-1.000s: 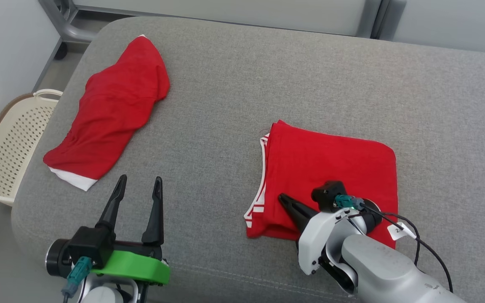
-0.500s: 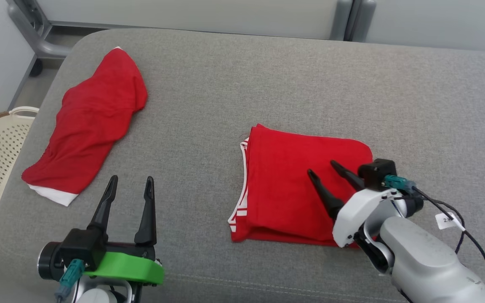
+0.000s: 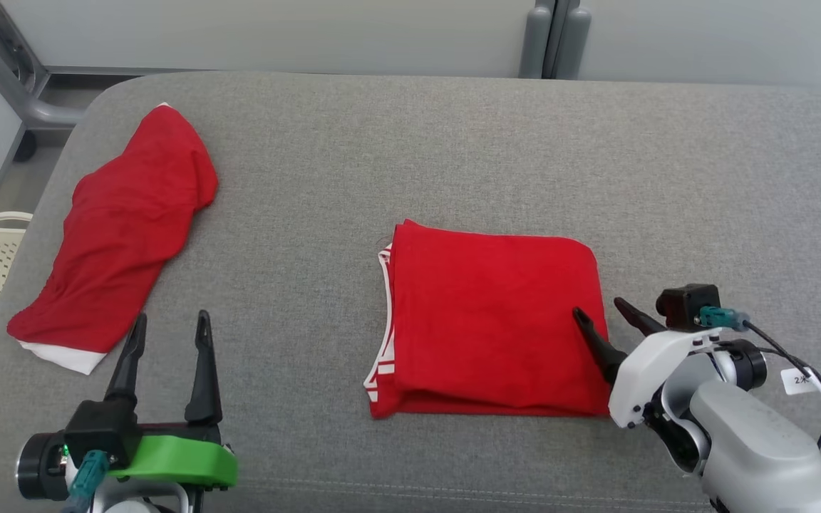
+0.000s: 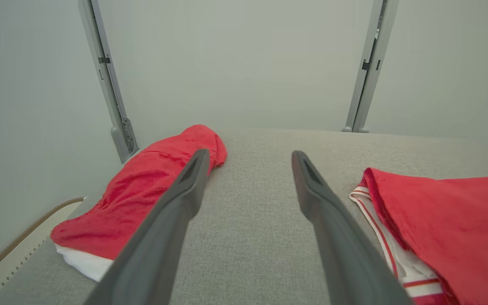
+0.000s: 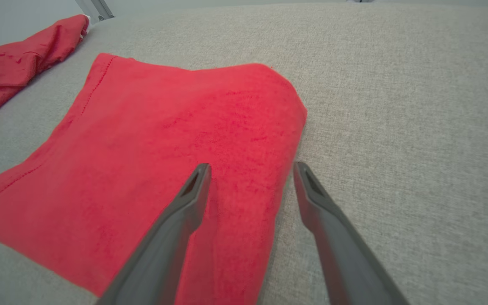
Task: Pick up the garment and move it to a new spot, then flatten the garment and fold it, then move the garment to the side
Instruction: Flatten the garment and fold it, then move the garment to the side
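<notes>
Folded red garment flat mid-couch; just left of right gripper | fingers apart, straddling garment's right edge; nearer arm for sideways move | left gripper fingers apart, well clear

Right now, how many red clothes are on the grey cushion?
2. One folded red cloth garment lies in the middle; one rumpled red cloth garment with a white hem lies at the left end. None seems hidden.
</notes>
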Controlling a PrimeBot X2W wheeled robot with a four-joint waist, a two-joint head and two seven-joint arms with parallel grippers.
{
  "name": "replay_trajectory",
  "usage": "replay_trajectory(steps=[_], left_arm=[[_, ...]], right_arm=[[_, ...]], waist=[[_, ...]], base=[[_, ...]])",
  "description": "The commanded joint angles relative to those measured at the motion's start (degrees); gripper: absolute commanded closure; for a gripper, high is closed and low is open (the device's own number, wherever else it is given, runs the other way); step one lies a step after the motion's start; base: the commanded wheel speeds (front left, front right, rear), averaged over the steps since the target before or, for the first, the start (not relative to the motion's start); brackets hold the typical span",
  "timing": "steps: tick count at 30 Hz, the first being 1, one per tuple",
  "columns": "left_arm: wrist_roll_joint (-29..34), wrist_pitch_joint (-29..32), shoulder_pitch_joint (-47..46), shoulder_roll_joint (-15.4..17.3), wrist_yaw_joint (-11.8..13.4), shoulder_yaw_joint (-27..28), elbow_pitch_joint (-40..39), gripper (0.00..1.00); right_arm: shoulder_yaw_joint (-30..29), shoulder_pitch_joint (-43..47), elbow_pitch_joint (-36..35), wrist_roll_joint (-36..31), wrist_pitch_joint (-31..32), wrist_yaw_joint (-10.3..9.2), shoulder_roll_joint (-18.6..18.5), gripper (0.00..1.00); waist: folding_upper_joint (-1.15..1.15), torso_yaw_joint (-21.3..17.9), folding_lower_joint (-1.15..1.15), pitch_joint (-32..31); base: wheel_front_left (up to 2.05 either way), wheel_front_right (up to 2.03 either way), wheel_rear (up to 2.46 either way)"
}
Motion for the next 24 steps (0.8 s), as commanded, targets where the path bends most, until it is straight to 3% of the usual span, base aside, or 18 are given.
replay_trajectory(steps=[1, 14, 24], left_arm=[[0.6, -0.1, 0.4, 0.4, 0.4, 0.7, 0.3, 0.0], [2.6, -0.1, 1.0, 0.9, 0.8, 2.7, 4.4, 0.0], [2.3, -0.1, 0.6, 0.6, 0.6, 2.8, 4.9, 0.0]], right_arm=[[0.2, -0.9, 0.2, 1.1, 0.7, -0.02, -0.6, 0.0], [3.5, -5.3, 1.7, 11.5, 10.6, -0.02, -0.8, 0.0], [5.4, -10.8, 8.3, 15.3, 20.7, -0.02, -0.6, 0.0]], waist=[[0.0, -0.2, 0.0, -0.2], [0.0, 0.5, 0.0, -0.8], [0.0, 1.6, 0.0, -0.4]], base=[[0.0, 0.0, 0.0], [0.0, 0.0, 0.0], [0.0, 0.0, 0.0]])
